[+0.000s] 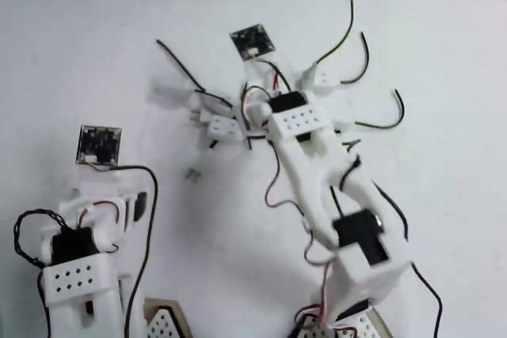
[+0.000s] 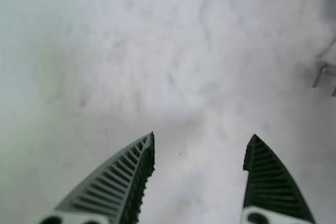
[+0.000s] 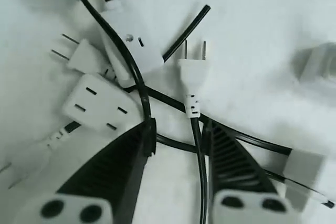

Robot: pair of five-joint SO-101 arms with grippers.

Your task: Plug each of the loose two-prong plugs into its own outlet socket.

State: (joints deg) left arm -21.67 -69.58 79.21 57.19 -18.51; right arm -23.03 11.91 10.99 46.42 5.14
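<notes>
A white two-prong plug (image 3: 192, 73) on a black cord lies in the tangle at mid-table. My right gripper (image 3: 178, 136) is open and straddles that cord just behind the plug. Beside it lie a white outlet socket (image 3: 98, 103) with several slots, a second white socket (image 3: 130, 42) and another white plug (image 3: 80, 57) with bare prongs. From above, the right arm reaches over this cluster (image 1: 226, 120), with its gripper (image 1: 257, 119) mostly under the wrist. My left gripper (image 2: 202, 141) hangs open over bare table near the front left (image 1: 127, 199). A small loose plug (image 1: 192, 173) lies apart.
Two black square boards (image 1: 99, 144) (image 1: 252, 41) are mounted on my arms, one at each wrist. More white connectors with black cords (image 1: 317, 78) spread behind the right arm, and white blocks (image 3: 306, 169) lie beside its gripper. Metal prongs (image 2: 321, 74) show beside the left gripper.
</notes>
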